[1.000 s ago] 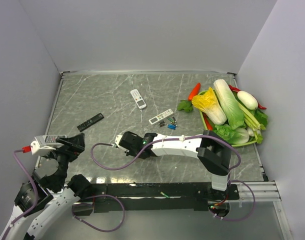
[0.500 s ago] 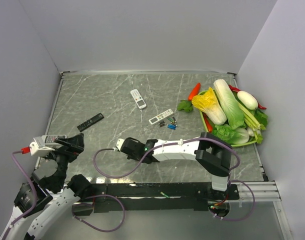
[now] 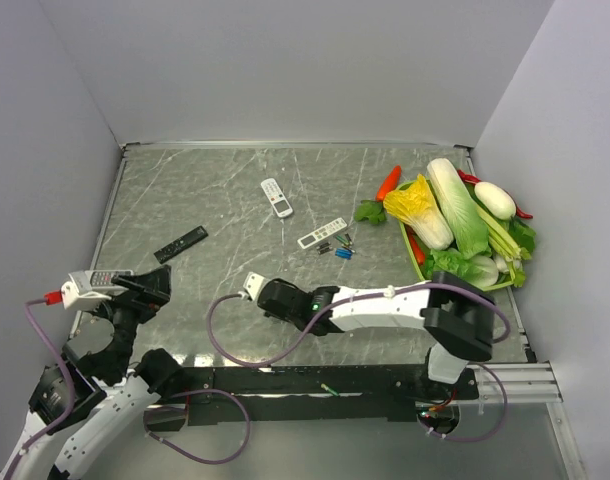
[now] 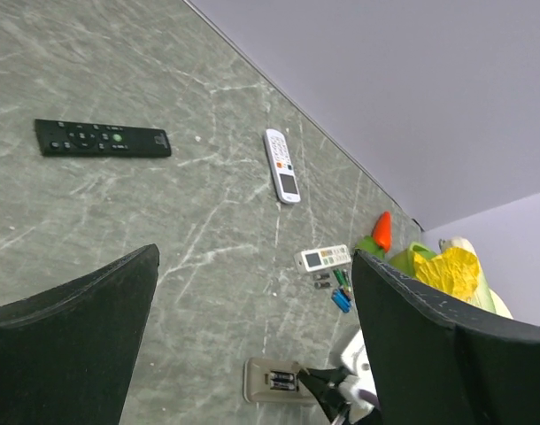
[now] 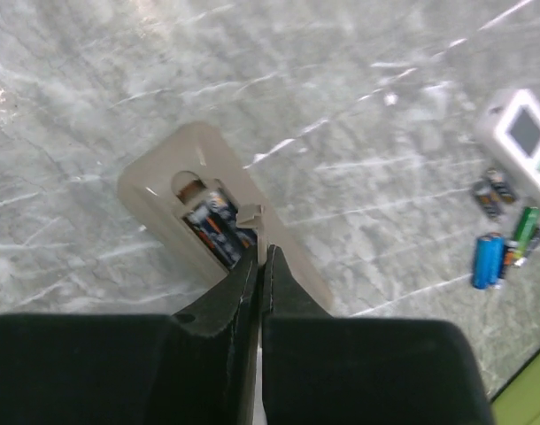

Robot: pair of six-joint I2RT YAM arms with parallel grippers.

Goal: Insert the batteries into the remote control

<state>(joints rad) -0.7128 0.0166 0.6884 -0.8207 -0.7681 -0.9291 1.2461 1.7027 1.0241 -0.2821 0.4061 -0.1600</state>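
The right gripper [image 5: 259, 237] holds its black jaws closed on the thin grey-beige battery cover, seen edge-on between them, tips at the lower edge of the battery bay [image 5: 212, 217]. The left gripper [image 4: 254, 255] gapes wide and empty. The remote control [image 5: 159, 181] lies back up, left of centre in the right wrist view. It is a flat, round-cornered rectangle of smooth grey-beige plastic, with dark cells [image 5: 219, 226] in its recessed bay. Its long axis runs from upper left to lower right of that frame. Loose batteries [image 5: 491, 257], small blue, green and dark cylinders, lie near the right edge on the veined grey table [image 5: 93, 71].
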